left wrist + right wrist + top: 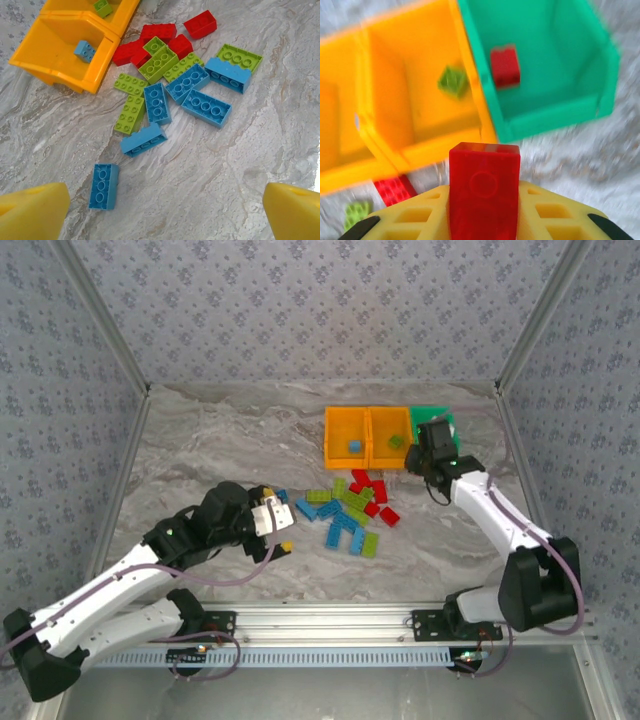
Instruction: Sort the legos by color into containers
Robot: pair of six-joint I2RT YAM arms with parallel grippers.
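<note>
My right hand (484, 220) clenched on red studded plastic brick (484, 185), just short of green plastic bin (580, 105); second red brick (505, 66) inside bin. Left hand (160, 215) released, above grey marble counter (225, 165), well left of bin.

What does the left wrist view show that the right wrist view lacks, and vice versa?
Left wrist view: loose blue bricks, one blue brick inside the left orange bin, and the open left gripper. Right wrist view: the green bin holding a red brick, and the right gripper clamping a second red brick. Both: the middle orange bin with a green brick inside.
</note>
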